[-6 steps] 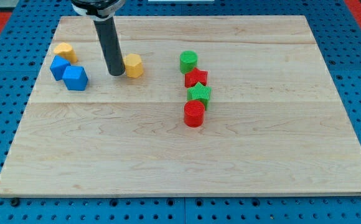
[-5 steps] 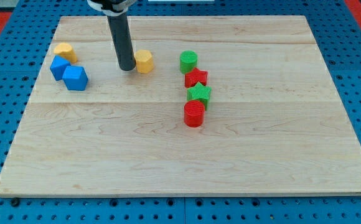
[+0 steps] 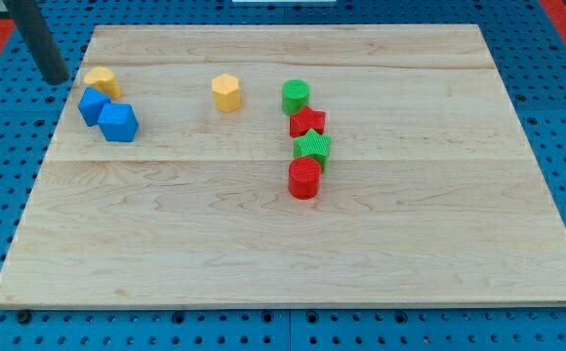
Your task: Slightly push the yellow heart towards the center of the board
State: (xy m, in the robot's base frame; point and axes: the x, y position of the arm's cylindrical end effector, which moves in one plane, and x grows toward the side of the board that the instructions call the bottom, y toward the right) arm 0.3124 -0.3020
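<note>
A yellow block that looks heart-shaped (image 3: 100, 80) lies near the board's upper left, just above two blue blocks (image 3: 93, 103) (image 3: 118, 122). A second yellow block, hexagon-like (image 3: 226, 92), lies alone further to the view's right. My tip (image 3: 57, 79) is at the far upper left, over the blue pegboard just off the board's left edge. It is left of the yellow heart with a small gap and touches no block.
A column of blocks stands right of centre: a green cylinder (image 3: 296, 97), a red star (image 3: 307, 122), a green star-like block (image 3: 313, 148) and a red cylinder (image 3: 304, 178). The wooden board (image 3: 263, 244) lies on a blue pegboard.
My tip pushed the hexagon-like yellow block a little to the right, then left it and moved far left, off the board's edge beside the yellow heart.
</note>
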